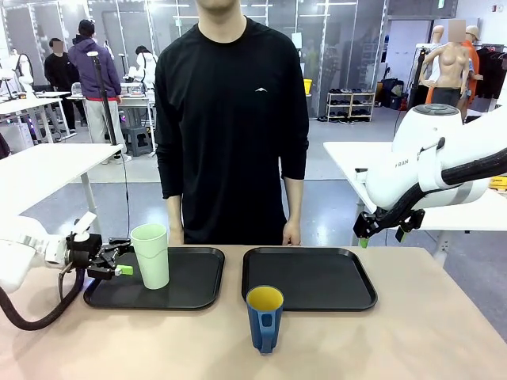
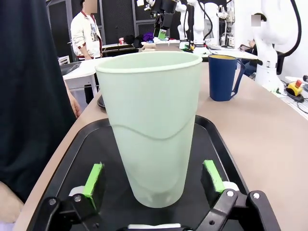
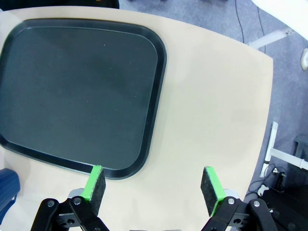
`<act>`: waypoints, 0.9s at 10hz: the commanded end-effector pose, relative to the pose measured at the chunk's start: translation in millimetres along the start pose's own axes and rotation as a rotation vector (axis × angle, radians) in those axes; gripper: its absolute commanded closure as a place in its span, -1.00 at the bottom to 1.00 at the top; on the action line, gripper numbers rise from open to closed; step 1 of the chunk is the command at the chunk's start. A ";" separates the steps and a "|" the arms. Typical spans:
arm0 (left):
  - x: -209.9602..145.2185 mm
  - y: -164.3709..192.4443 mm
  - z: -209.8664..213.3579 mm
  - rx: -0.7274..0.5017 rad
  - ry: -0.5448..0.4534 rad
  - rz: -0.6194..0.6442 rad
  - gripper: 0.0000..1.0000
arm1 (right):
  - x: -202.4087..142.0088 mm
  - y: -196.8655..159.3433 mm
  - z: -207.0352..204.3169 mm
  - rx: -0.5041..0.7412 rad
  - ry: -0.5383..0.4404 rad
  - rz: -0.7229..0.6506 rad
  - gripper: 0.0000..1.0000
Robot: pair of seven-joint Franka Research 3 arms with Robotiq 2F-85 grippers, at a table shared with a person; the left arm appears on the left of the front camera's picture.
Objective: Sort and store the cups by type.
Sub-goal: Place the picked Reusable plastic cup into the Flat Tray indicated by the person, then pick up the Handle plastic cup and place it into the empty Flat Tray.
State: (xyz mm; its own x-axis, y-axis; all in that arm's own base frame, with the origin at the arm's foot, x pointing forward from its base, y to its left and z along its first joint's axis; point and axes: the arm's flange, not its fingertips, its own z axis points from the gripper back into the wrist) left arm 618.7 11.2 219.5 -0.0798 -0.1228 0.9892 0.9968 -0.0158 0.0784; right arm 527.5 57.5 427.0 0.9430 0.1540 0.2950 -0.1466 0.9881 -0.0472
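A tall pale mint-green tumbler (image 1: pixel 150 255) stands upright on the left black tray (image 1: pixel 198 283). My left gripper (image 1: pixel 127 261) lies level at its left side, open. In the left wrist view the tumbler (image 2: pixel 151 120) stands between the green pads (image 2: pixel 94 178), with a gap on each side. A dark blue mug (image 1: pixel 264 318) with a yellow inside and a handle stands on the bare table in front of the two trays, also seen as the mug (image 2: pixel 224 77) past the tumbler. My right gripper (image 1: pixel 382 239) hangs open above the table's right side, nothing between its fingers (image 3: pixel 153 185).
The right black tray (image 1: pixel 317 279) lies bare; in the right wrist view the same tray (image 3: pixel 77 86) is under and beside the gripper, and the mug's edge (image 3: pixel 7 190) shows at the lower left. A person in black stands at the far edge, hands near the trays.
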 end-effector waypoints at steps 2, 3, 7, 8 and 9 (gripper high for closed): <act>-0.5 2.5 -2.2 -0.010 -0.001 -0.003 -1.00 | 0.3 0.4 0.6 0.000 -0.001 0.000 -1.00; -0.5 2.5 -2.2 -0.010 -0.001 -0.003 -1.00 | 0.3 0.4 0.6 0.000 -0.001 0.000 -1.00; -0.5 2.5 -2.2 -0.010 -0.001 -0.003 -1.00 | 0.3 0.4 0.6 0.000 -0.001 0.000 -1.00; -0.5 2.5 -2.2 -0.010 -0.001 -0.003 -1.00 | 0.3 0.4 0.6 0.000 -0.001 0.000 -1.00; 0.3 0.2 -0.8 -0.001 0.000 -0.001 -1.00 | 0.3 0.4 0.6 0.000 -0.001 0.000 -1.00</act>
State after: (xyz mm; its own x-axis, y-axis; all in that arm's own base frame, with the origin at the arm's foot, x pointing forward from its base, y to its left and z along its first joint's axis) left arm 618.9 10.7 219.7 -0.0805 -0.1229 0.9892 0.9967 -0.0168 0.0790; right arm 527.5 57.5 427.0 0.9430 0.1540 0.2951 -0.1466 0.9881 -0.0472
